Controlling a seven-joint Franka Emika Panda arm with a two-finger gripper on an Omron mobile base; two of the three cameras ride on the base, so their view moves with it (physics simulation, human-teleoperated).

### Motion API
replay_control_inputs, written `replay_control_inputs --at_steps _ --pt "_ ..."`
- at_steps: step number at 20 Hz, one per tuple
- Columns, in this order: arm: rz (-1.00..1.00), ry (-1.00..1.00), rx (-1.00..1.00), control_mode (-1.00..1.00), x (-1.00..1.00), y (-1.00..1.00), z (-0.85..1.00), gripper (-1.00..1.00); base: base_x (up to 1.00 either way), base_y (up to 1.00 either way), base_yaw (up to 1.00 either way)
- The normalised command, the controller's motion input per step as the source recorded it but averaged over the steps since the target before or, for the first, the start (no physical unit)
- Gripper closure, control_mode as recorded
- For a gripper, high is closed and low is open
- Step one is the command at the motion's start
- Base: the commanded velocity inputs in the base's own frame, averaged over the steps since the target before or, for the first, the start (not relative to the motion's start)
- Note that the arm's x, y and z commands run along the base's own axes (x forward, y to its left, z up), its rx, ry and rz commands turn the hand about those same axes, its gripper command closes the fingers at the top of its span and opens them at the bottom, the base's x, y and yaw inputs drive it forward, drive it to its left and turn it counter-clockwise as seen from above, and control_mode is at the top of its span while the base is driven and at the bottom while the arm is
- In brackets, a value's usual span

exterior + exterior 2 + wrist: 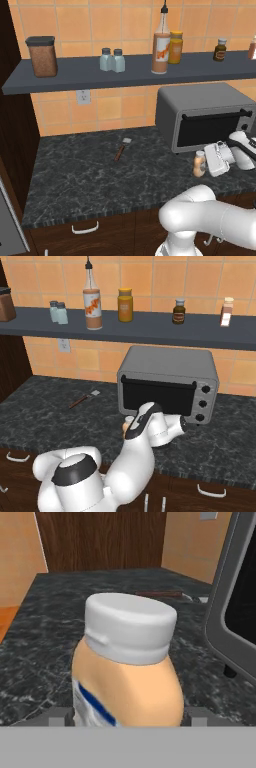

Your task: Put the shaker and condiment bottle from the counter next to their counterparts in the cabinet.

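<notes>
Black marbled table (pixel 75 175) has lots of open room on its left side. Near its front edge, the white arm bends low, its jaws either side of the small peach condiment bottle (pixel 125 677) with the smooth white cap; whether they pinch it I cannot tell. Just behind sits the boxy grey toaster oven (pixel 205 120). Farther up, two pale shakers (pixel 112 60) stand on the long grey shelf (pixel 75 75).

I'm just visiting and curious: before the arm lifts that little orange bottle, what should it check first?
1. Condiment bottle between the gripper fingers: ok.
2. Bottle upright on the counter: ok.
3. Gripper firmly shut on it: cannot tell.
4. Toaster oven close beside the hand, room to lift: cannot tell.
5. Free spot on the cabinet beside the mustard-yellow bottle: ok.
6. Both shakers already on the cabinet: ok.
</notes>
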Motion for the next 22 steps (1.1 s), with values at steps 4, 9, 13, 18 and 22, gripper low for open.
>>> replay_control_inputs --at_steps 4,9,13,18,22 --pt "0.00 0.02 0.00 -1.00 0.00 0.00 0.00 1.00 0.00 0.00 0.00" --pt "0.00 0.01 0.03 -1.00 0.08 0.00 0.04 1.00 0.00 0.00 0.00" --pt "0.00 0.00 0.05 -1.00 0.03 -0.02 0.76 1.00 0.00 0.00 0.00" --pt "0.00 0.00 0.05 -1.00 -0.03 -0.02 0.83 1.00 0.00 0.00 0.00" --pt "0.00 0.00 0.04 -1.00 -0.13 0.00 0.72 1.00 0.00 0.00 0.00"
